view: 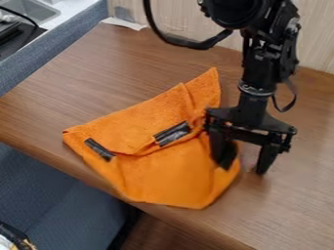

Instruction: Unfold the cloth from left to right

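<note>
The black gripper (245, 163) hangs at the right edge of the orange cloth, its fingers spread apart. Its left finger is over the cloth, while the right one stands over bare wood just beyond the edge. The orange cloth (173, 176) lies partly folded and wrinkled, with a crease across its middle and a pointed corner toward the back. Two dark strips lie on the cloth, one near the crease and one at the left. Whether the left fingertip touches the fabric, I cannot tell.
The brown wooden table (104, 78) has its front edge close below the cloth. A pale wall (186, 22) borders the back. Blue-grey padding (46, 180) lies beyond the front left edge, and a sink (29, 10) is at the top left.
</note>
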You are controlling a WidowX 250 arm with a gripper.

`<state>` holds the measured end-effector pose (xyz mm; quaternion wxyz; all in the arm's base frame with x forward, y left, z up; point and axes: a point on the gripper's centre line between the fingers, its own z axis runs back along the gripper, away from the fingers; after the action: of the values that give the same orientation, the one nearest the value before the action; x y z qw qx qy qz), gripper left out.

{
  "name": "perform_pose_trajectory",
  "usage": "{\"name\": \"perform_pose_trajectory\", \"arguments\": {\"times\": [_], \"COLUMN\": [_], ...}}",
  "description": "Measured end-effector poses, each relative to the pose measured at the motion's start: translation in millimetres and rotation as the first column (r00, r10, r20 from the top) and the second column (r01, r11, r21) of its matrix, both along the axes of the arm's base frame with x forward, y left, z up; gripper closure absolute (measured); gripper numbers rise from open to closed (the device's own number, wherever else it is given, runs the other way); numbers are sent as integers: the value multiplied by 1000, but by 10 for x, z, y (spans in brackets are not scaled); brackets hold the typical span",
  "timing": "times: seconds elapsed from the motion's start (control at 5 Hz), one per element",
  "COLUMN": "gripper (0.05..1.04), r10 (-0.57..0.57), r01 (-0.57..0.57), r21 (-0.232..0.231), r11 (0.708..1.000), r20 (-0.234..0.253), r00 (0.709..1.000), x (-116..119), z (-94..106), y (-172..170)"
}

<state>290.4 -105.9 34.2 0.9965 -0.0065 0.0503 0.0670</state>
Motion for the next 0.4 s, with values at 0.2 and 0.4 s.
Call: {"name": "perform_pose_trajectory", "arguments": {"times": [0.2,0.4], "gripper": [81,84], "r10": [12,21], "r01": [-12,-20], "r21": [-8,-44], "r11": [1000,999], "r20": [26,32], "r00": [1000,999], "x": [4,-33], "z": [164,401], "y": [20,42]}}
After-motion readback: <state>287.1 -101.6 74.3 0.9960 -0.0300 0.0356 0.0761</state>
